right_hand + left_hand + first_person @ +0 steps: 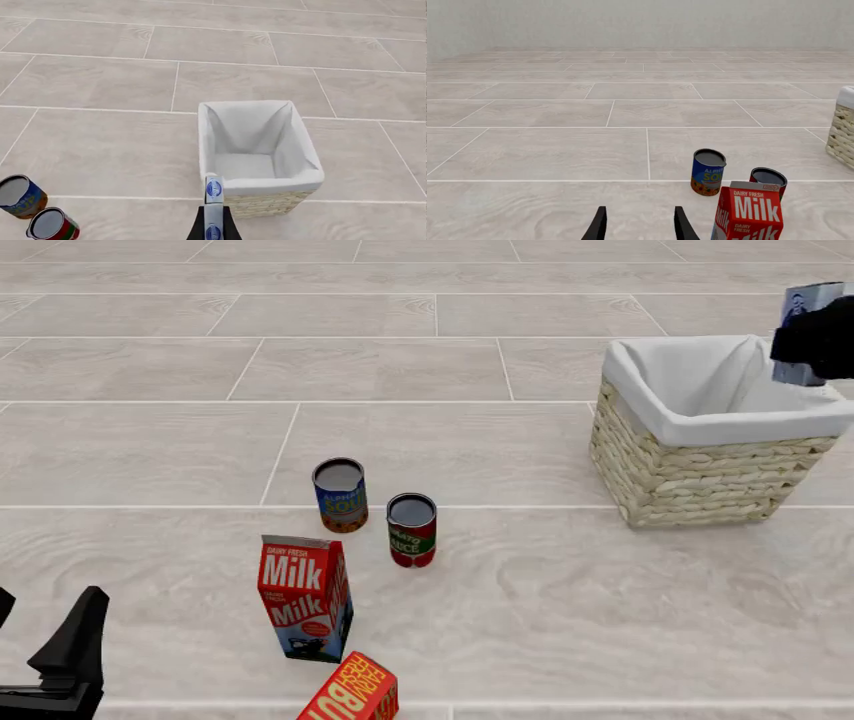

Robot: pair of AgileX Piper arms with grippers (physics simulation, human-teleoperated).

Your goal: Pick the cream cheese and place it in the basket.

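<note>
Idling low in the left wrist view, left claw [639, 225] spread open, empty, beside milk carton [750, 211].

Seen from the front, right claw [817, 337] at upper right, clamped on cream cheese [803, 320], above the far-right rim of basket [694, 465]. Could miss if released now: too near the edge.

Viewed from the right wrist, box edge-on over the near rim; could catch the cloth and tip out onto the floor.
</note>
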